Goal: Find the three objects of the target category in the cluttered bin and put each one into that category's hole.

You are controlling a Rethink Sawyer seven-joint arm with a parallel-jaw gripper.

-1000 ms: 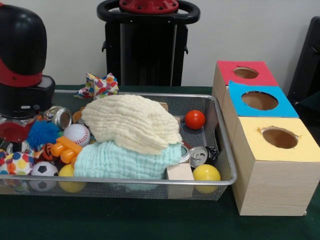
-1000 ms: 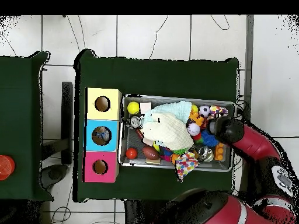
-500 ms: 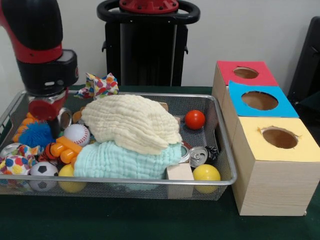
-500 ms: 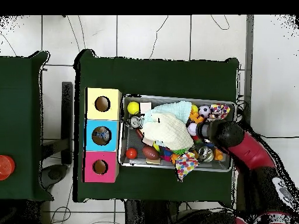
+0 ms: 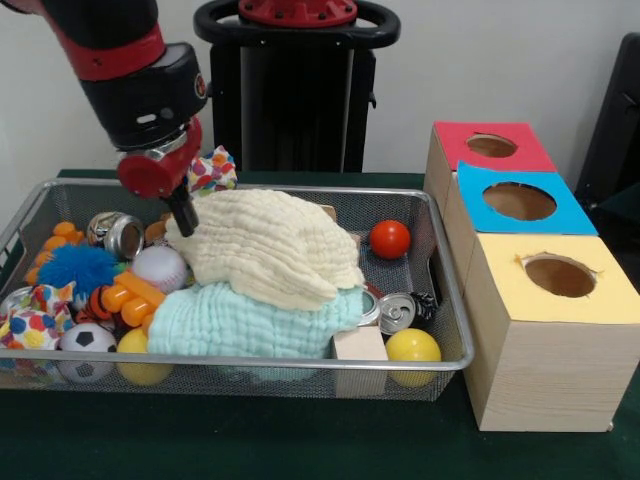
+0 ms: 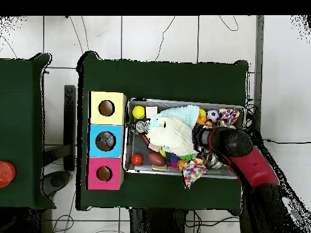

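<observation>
Counting across the mesh bin (image 5: 440, 290): two cloths, a cream one (image 5: 265, 245) lying on a mint one (image 5: 250, 320); two yellow balls, one (image 5: 412, 347) at the near right corner and one (image 5: 140, 345) near the left; one red ball (image 5: 390, 238) toward the far right; one baseball (image 5: 160, 268); one soccer ball (image 5: 88, 338); one blue spiky ball (image 5: 82, 268); at least three visible cans, one (image 5: 120, 233) at far left, one at the near left edge and one (image 5: 397, 311) lying beside the wooden block (image 5: 360, 345). One polka-dot cloth (image 5: 212, 168) draped over the far rim, another spotted piece (image 5: 35, 325) at the near left.

Beside the bin, three boxes in a row, each with one hole: red-topped (image 5: 490, 145), blue-topped (image 5: 520, 200), yellow-topped (image 5: 560, 275).

Hanging over the bin's left half, gripper (image 5: 183, 215) with its dark tip right at the cream cloth's left edge; cannot tell whether fingers are apart or together, nor whether anything is pinched.

Compared with half a second back: gripper shifted right, from above the blue spiky ball to the cream cloth's edge, uncovering the far-left can and orange pieces (image 5: 130, 295). Cloths, balls and boxes unmoved, except the baseball, rolled slightly. From overhead, arm (image 6: 243, 158) now reaching further over the bin toward the cloth pile.
</observation>
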